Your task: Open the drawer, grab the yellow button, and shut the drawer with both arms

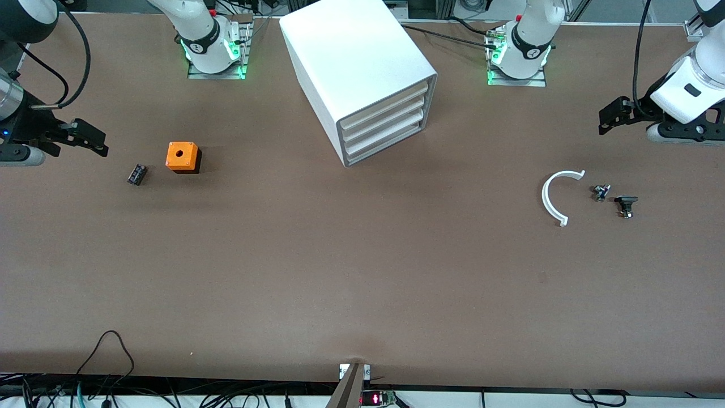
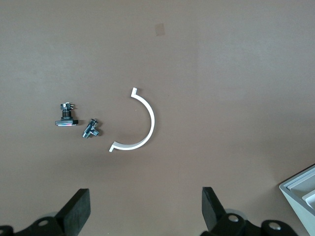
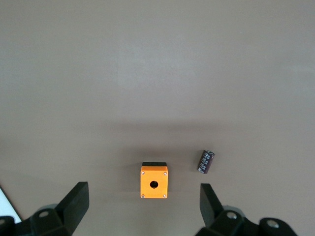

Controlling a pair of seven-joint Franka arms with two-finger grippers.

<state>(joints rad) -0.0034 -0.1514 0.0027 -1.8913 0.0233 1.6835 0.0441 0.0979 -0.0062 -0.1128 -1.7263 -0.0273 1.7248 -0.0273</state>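
Observation:
The white grey-rimmed cabinet (image 1: 351,62) stands between the two arm bases. Its uppermost drawer (image 1: 384,106) is shut, flush with the like fronts below it. The button is in plain view on the table. My left gripper (image 1: 614,116) is open and empty, up over the table at the left arm's end; the left wrist view shows its fingers wide apart (image 2: 146,214) and a corner of the cabinet (image 2: 302,194). My right gripper (image 1: 85,137) is open and empty, up over the right arm's end; it shows in the right wrist view (image 3: 143,211).
The yellow button, a cube with a hole (image 1: 182,156) (image 3: 154,181), and a small black ribbed block (image 1: 136,174) (image 3: 206,162) lie toward the right arm's end. A white arc (image 1: 552,195) (image 2: 142,123) and two small metal parts (image 1: 601,192) (image 1: 625,205) lie toward the left arm's end.

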